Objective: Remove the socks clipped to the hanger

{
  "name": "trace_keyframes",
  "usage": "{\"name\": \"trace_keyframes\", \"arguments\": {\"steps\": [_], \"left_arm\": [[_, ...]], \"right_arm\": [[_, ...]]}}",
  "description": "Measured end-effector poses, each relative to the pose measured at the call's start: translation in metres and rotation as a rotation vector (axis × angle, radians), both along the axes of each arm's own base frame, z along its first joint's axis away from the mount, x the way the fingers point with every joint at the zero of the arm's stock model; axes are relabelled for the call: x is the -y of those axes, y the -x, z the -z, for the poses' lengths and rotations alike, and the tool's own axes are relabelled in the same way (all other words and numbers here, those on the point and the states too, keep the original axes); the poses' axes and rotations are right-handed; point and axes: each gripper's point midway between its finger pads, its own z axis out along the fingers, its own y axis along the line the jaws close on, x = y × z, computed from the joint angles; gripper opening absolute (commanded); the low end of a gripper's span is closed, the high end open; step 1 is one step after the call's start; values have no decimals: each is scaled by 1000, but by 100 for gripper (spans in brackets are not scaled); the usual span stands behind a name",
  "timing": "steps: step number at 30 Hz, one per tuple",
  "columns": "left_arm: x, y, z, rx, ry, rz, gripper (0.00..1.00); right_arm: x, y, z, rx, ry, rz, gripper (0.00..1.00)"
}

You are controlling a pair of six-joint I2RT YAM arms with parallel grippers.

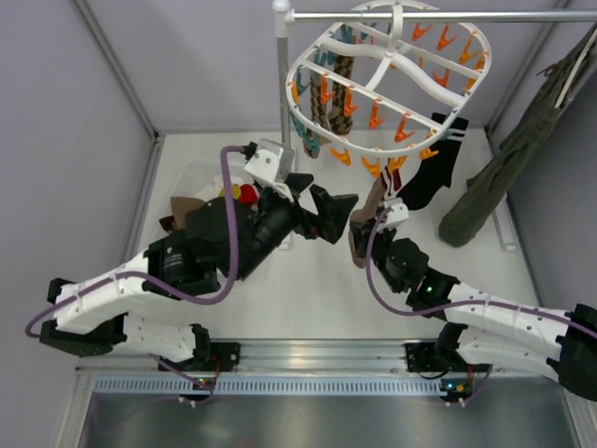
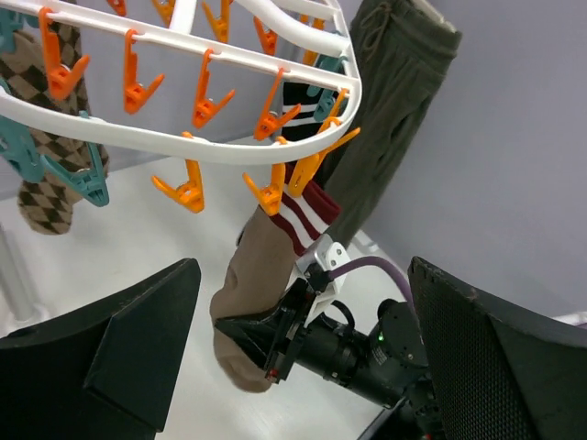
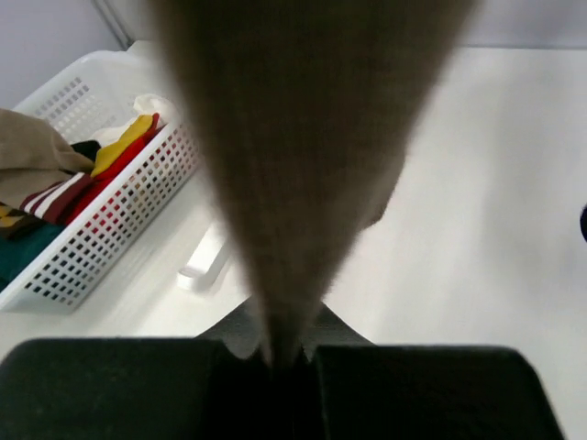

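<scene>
Below the near rim of the hanger [image 2: 229, 152], the right claw [image 2: 272, 344] is clamped together on the foot of a tan sock [image 2: 264, 266]. In the right wrist view the cloth is pinched tight between the two fingers. The sock hangs with its toe down, and its white and dark-red striped cuff is caught in an orange clip [image 2: 310, 169] on the hanger rim.

To the left of it, the left claw [image 1: 322, 202] hovers with its fingers wide apart, holding nothing and facing the tan sock. Two diamond-patterned socks [image 1: 338, 86] hang clipped at the hanger's far left side, and a black sock [image 1: 438, 164] with white stripes hangs at its right. The hanger is hooked over a grey rail [image 1: 420, 16]. A white basket [image 3: 92, 249] of mixed clothes sits on the table to the left, and an olive garment [image 1: 504, 159] hangs at the far right.
</scene>
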Motion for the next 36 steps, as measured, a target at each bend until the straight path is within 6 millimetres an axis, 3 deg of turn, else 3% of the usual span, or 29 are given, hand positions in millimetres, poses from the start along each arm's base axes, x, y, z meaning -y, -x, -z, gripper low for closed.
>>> {"name": "trace_keyframes", "arguments": {"steps": [5,9,14,22,31,36], "left_arm": [[24,10,3,39,-120,-95,98],[38,3,8,64,-198,-180,98],[49,-5,17,86,-277,-240,98],[60,-12,12,104,-307,-277,91],[72,-51,36,87,-360,-326,86],[83,-61,49,79,-385,-317,83]], "right_arm": [[-12,-1,-8,-4,1,72,0],[-22,4,-17,7,-9,94,0],[-32,8,-22,17,-5,107,0],[-51,11,-26,28,25,102,0],[-51,13,-26,35,44,119,0],[-50,13,-26,39,53,121,0]]}}
